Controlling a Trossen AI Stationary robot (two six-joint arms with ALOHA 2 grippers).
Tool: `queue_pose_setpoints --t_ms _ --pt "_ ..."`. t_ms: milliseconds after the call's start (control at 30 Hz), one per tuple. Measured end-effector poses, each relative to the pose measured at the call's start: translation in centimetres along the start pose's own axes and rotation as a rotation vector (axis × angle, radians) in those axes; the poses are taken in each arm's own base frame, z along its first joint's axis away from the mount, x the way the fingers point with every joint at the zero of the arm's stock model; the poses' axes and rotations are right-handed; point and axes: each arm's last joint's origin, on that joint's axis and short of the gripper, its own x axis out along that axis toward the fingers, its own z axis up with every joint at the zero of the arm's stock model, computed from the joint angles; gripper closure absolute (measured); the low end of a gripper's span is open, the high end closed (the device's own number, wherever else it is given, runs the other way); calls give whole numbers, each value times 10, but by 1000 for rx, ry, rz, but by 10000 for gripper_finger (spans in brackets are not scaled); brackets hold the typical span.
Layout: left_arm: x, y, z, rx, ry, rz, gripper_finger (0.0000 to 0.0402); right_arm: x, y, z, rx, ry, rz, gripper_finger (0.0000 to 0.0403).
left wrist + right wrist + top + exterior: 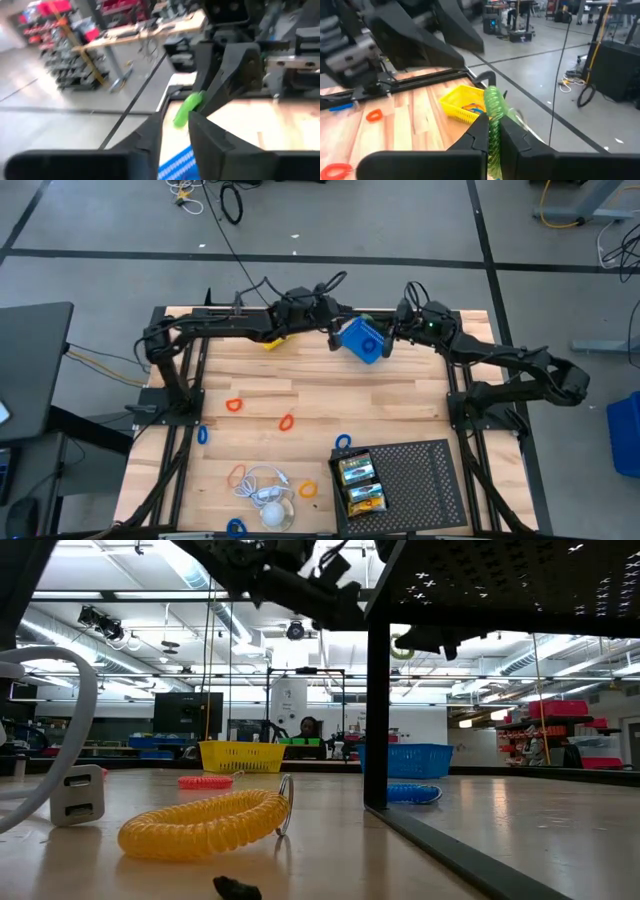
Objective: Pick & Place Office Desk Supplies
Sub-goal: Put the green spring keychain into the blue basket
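Note:
My right gripper (390, 345) is at the far middle of the table, beside a blue basket (362, 340). It is shut on a green coiled loop (492, 102), which also shows in the left wrist view (187, 110) and the low view (400, 646). My left gripper (330, 335) hangs on the blue basket's other side. Its fingers (210, 142) are a narrow gap apart and hold nothing. Two yellow-and-green crayon boxes (357, 470) (365, 498) lie on the black perforated tray (420, 480). Orange (234, 405), blue (343, 443) and yellow (308, 490) loops lie on the table. My right gripper pinches the green coiled loop between its two fingers (517, 137). The fingers come from the table's right side. The loop's upper part (492, 95) sticks out past the fingertips. The loop is lifted clear of the table, next to the blue basket.
A yellow basket (272, 340) with loops in it (472, 106) stands at the far edge, partly under my left arm. A white cable with a round white piece (268, 495) lies near the front. More loops lie at the left (203, 435) and front (235, 527).

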Motion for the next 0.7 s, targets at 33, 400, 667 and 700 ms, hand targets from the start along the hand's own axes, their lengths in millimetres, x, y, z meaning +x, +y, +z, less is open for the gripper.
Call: queue_pose_setpoints --t_ms 33,400,667,700 --pt "-5 2 3 3 26 16 288 0 -1 0 1 4 -4 385" --pt "-47 10 18 19 225 0 236 6 -8 -10 43 152 8 385" --pt "-53 11 18 31 260 -8 239 50 -9 -7 -19 410 -23 385" --pt "-53 10 17 35 267 -10 239 53 -10 -6 -23 435 -28 385"
